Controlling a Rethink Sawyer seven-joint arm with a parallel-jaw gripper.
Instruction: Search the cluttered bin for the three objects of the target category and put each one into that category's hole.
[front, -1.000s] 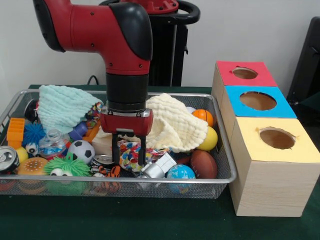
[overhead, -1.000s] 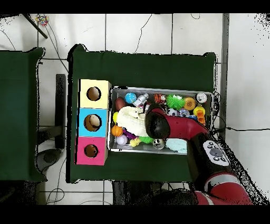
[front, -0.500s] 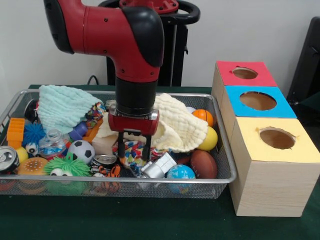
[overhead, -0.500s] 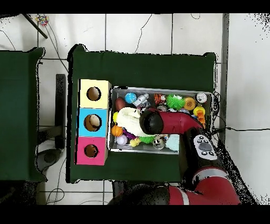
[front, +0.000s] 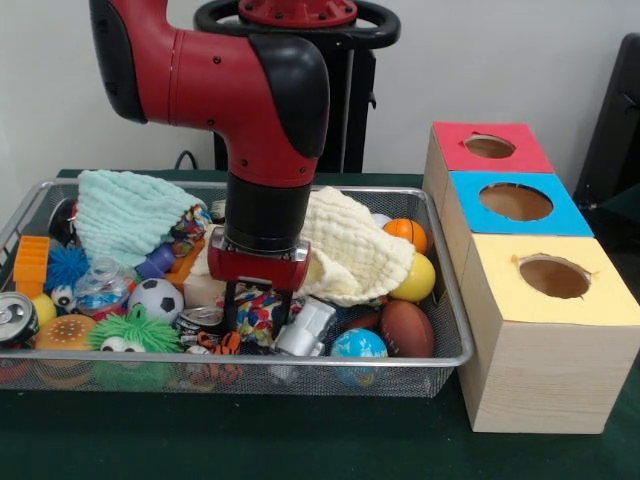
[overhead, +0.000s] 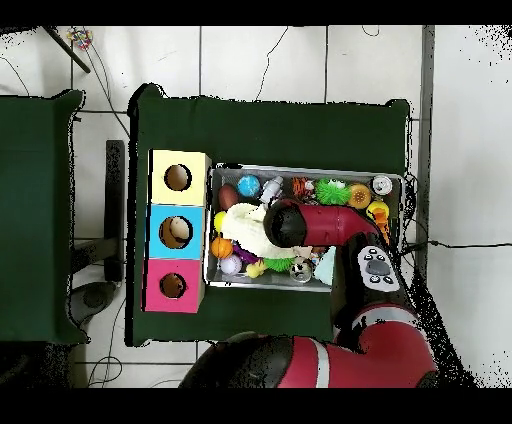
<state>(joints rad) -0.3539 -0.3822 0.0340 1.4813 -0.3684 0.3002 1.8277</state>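
Silver toy car (front: 305, 328) lies just right of the claw (front: 258, 307), whose fingers straddle a colourful wrapper (front: 256, 305), apart; overhead, the arm hides only the wrapper.

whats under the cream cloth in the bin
The cream cloth drapes over the yellow ball's top and the brown football's edge. Whatever lies beneath its middle is covered.

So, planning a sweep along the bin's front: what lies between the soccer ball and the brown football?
In the front view, between the soccer ball and brown football: the hand over a colourful wrapper, a silver toy, and a globe ball.
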